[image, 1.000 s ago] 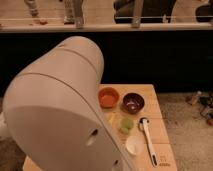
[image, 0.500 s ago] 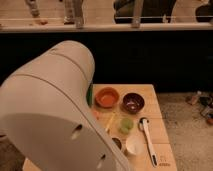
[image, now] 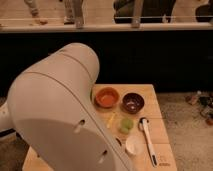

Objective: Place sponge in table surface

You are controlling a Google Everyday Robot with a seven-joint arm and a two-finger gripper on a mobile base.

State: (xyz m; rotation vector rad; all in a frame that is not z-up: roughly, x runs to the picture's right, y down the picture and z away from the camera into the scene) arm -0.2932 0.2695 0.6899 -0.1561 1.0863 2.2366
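Observation:
A small green-yellow lump (image: 126,124), which looks like the sponge, lies on the wooden table (image: 155,115) in front of the two bowls. My white arm (image: 65,115) fills the left and lower part of the camera view and covers the table's left half. The gripper is not in view; it is either behind the arm or outside the frame. Nothing touches the sponge.
An orange bowl (image: 106,97) and a dark purple bowl (image: 133,102) stand at the back of the table. A white long-handled utensil (image: 148,140) lies at the right, a white cup (image: 134,145) beside it, and a thin yellow strip (image: 111,120) left of the sponge. A dark wall and railing are behind.
The arm has shifted slightly to the left and down in the view. The things on the table have not moved.

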